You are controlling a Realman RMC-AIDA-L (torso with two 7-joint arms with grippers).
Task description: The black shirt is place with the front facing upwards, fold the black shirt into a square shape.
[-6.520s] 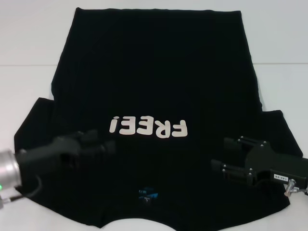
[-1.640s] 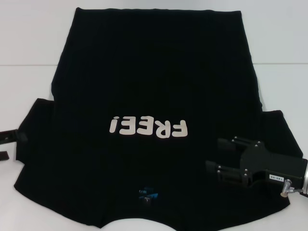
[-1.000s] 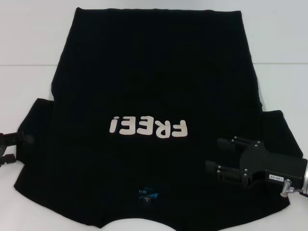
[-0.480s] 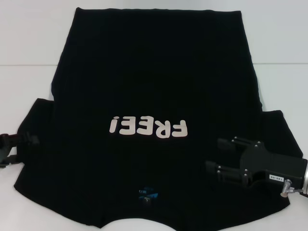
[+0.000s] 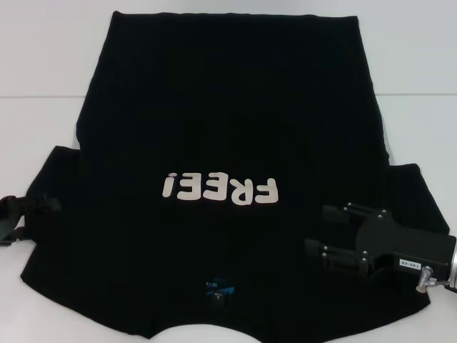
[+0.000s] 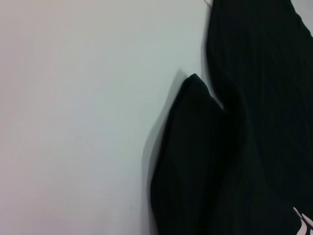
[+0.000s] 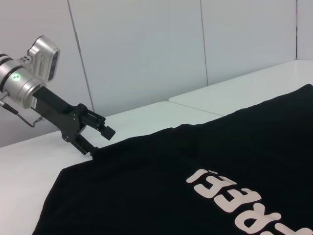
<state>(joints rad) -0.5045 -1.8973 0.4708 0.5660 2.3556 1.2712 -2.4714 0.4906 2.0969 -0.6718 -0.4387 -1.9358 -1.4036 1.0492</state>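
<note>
One black shirt (image 5: 228, 128) lies spread flat on the white table (image 5: 43, 64) before us, front up, its off-white "FREE!" lettering (image 5: 220, 189) near the middle and its small blue neck tag (image 5: 218, 289) at the edge closest to us. Our left gripper (image 5: 32, 214) sits at the outer edge of the shirt's left sleeve, fingers parted, one above the cloth and one down at the sleeve's edge, as the right wrist view shows (image 7: 95, 139); we cannot tell whether the lower finger is under the fabric. Our right gripper (image 5: 321, 232) hovers over the right sleeve area, its two fingers spread apart, holding nothing
</note>
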